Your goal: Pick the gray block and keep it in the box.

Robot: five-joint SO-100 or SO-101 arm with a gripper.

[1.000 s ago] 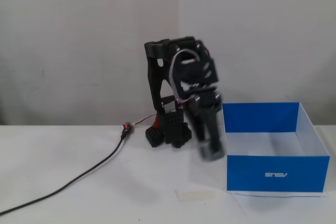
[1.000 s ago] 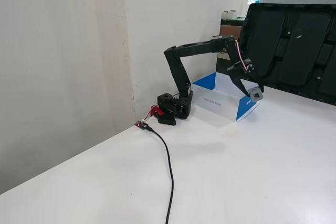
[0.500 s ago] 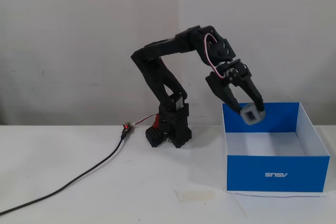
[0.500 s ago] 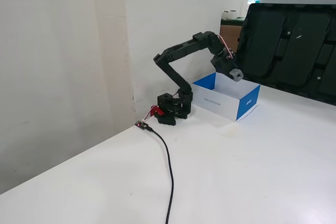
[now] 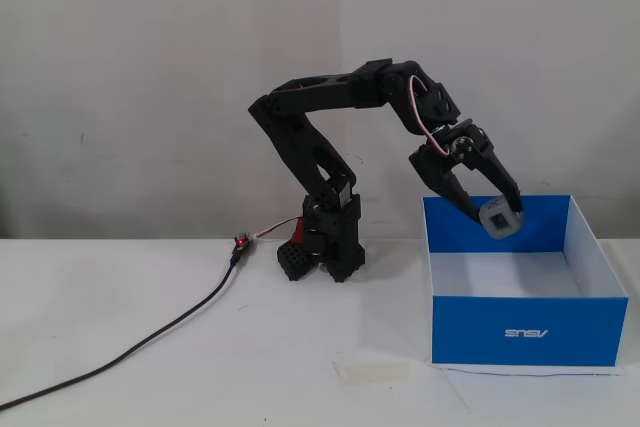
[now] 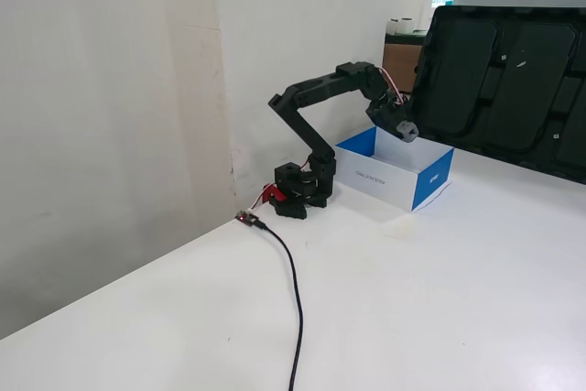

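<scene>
The gray block [image 5: 499, 217] is a small gray cube held between my black gripper's [image 5: 497, 219] fingers. In a fixed view it hangs above the open blue box [image 5: 528, 334], over its back left part. The box has a white inside and a white logo on its front. In the other fixed view the gripper [image 6: 406, 130] is above the box [image 6: 430, 183], and the block [image 6: 409, 131] shows as a small gray spot at the gripper's tip. The gripper is shut on the block.
My arm's base [image 5: 325, 242] stands left of the box near the wall. A black cable [image 5: 150, 339] runs from it across the white table to the front left. A pale tape strip [image 5: 375, 372] lies in front of the box. A large black panel [image 6: 513, 89] stands behind the box.
</scene>
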